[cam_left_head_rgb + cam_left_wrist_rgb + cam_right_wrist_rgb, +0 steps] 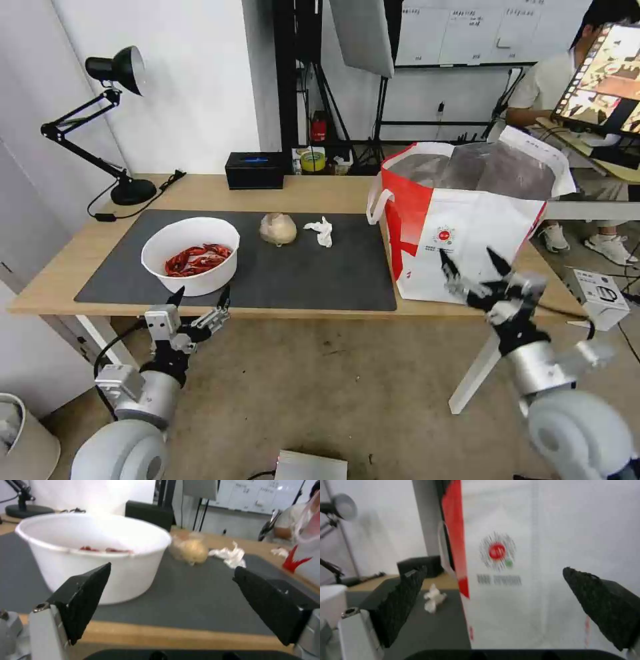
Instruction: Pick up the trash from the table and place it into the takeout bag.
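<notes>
I held the left claw [200, 298] wide open and empty just short of the bowl [191, 255] on the worktop's mat [320, 280]; judged it stiff, light, spill-prone, best pinched at the rim, right claw [475, 262] open, empty before the takeout bag [467, 220].

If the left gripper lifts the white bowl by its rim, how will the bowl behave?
The white bowl looks thin-walled, so its rim may flex. The shells only cover the bottom, so it is probably light. Tilting could spill them.
</notes>
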